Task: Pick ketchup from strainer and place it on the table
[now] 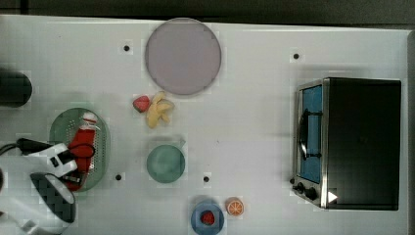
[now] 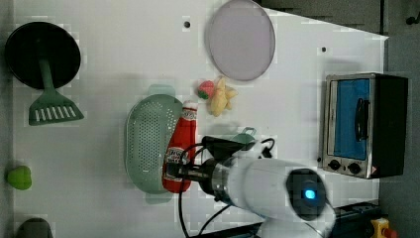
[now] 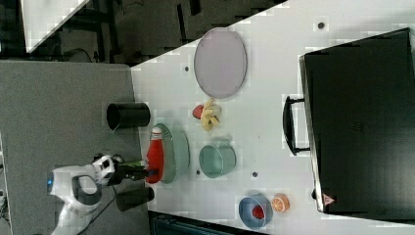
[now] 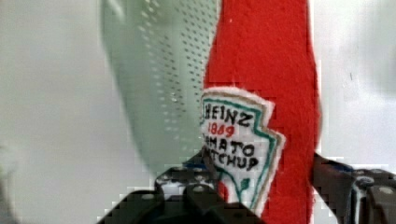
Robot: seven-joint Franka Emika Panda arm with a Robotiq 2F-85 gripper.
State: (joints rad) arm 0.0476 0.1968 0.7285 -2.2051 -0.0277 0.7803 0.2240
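Gripper [image 4: 261, 186] fingers clamped on lower body of ketchup [image 2: 179, 148], bottle raised over strainer [image 2: 146, 144], cap end tilted outward.

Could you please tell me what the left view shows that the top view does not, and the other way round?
Only the left view takes in the green spatula and a small green fruit near the left view's left edge. Only the top view takes in the blue bowl holding a strawberry and the orange slice beside it. Both share the ketchup over the strainer, the tool closed on the ketchup, the lilac plate and the toaster oven.
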